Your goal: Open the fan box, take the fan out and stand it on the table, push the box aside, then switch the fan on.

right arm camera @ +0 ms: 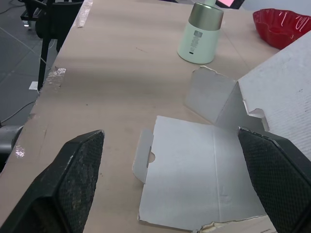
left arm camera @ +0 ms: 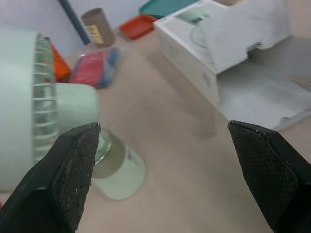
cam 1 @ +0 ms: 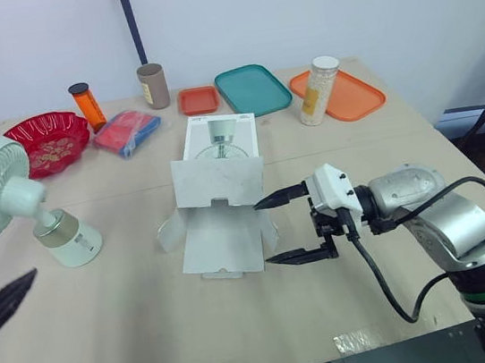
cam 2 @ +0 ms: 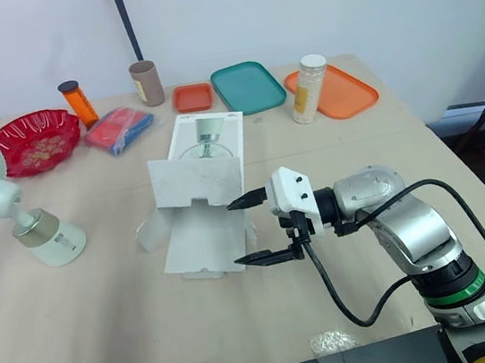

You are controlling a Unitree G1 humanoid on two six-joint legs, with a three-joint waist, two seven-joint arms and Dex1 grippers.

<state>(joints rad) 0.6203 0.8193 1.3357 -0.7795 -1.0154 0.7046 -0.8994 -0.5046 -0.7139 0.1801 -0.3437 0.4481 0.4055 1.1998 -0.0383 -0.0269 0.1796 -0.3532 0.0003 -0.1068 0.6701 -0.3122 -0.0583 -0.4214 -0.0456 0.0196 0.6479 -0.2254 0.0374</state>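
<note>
The pale green fan (cam 1: pixel 10 200) stands upright on its round base (cam 1: pixel 72 242) at the left of the table, head turned left. The white fan box (cam 1: pixel 222 180) lies in the middle with its flaps (cam 1: pixel 224 240) spread open toward me. My right gripper (cam 1: pixel 283 227) is open, its fingertips just at the right edge of the box's front flaps, nothing between them. My left gripper is open, one fingertip (cam 1: pixel 7 303) showing near the table's front left, in front of the fan. In the left wrist view both fingers (left arm camera: pixel 73 170) frame the fan's base (left arm camera: pixel 116 167).
At the back stand a red bowl (cam 1: pixel 49 142), an orange bottle (cam 1: pixel 87 106), a red-blue packet (cam 1: pixel 127 131), a brown cylinder (cam 1: pixel 153 86), a small orange tray (cam 1: pixel 199 101), a teal tray (cam 1: pixel 252 89), and an orange tray (cam 1: pixel 348 94) with a white jar (cam 1: pixel 318 90).
</note>
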